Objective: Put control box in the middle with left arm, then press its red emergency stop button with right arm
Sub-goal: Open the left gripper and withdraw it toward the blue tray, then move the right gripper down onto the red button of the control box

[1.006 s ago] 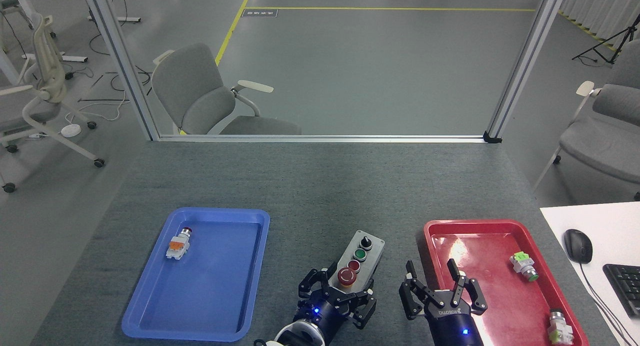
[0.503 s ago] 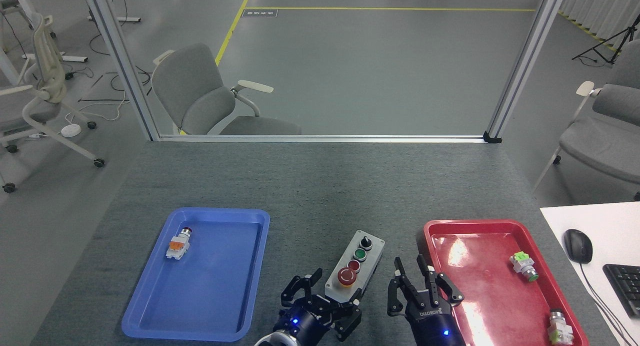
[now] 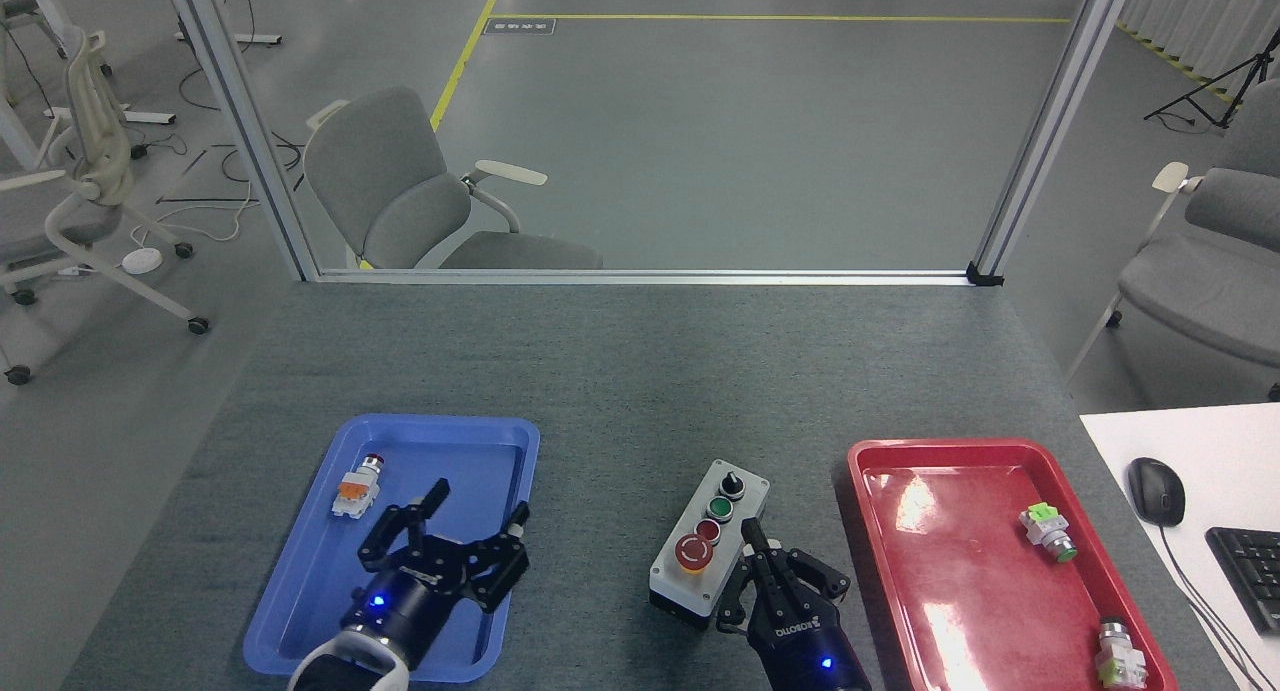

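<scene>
Left tool (image 3: 455, 531) wide, empty; right tool (image 3: 765, 561) narrowed, fingers together beside control box (image 3: 708, 541).

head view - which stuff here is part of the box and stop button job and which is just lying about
Job: control box; red emergency stop button; left tool; right tool.

Lying about: blue tray; red tray; three loose push-button parts; mouse; keyboard.

Control box (image 3: 708, 541): long light-grey box, black base, flat on bare dark-grey felt bench (image 3: 620, 391), long axis tilted slightly right going away. Row on top, far to near: black knob, green button, small red button, big red emergency stop button (image 3: 693, 553) at near end.
</scene>
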### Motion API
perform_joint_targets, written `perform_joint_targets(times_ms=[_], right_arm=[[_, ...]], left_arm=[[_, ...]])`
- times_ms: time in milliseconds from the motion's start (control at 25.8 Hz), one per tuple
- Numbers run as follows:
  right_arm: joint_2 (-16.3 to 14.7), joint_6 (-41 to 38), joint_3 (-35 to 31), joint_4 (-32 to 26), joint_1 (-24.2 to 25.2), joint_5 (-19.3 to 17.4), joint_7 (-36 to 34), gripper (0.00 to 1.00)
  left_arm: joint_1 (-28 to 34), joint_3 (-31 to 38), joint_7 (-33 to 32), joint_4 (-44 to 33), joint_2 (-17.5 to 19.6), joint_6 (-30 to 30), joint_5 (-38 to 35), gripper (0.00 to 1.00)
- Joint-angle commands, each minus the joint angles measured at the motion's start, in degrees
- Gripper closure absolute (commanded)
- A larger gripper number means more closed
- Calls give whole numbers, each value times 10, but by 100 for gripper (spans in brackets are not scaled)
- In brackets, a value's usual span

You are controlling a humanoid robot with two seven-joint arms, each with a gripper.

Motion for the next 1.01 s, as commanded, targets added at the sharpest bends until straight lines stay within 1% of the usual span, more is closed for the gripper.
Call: perform_joint_targets(times_ms=[0, 77, 194, 310, 542, 735, 968], right_arm=[[12, 4, 14, 9, -10, 4, 12, 100], [15, 15, 21, 18, -21, 4, 19, 100], [17, 15, 24, 36, -28, 4, 35, 100], [22, 16, 31, 49, -35, 4, 35, 100], [25, 13, 36, 88, -38, 5, 34, 100], [29, 12, 36, 96, -38, 5, 32, 100], [28, 12, 41, 105, -39, 5, 32, 100]], left_arm=[[3, 91, 6, 10, -1, -12, 40, 1], [10, 103, 9, 19, -1, -7, 56, 1], [20, 106, 10, 19, -1, -4, 57, 1], [28, 109, 13, 6, -2, -4, 57, 1], [28, 109, 37, 4, -4, -4, 57, 1], [27, 109, 34, 4, -20, -3, 57, 1], [23, 109, 28, 4, -22, -3, 57, 1]])
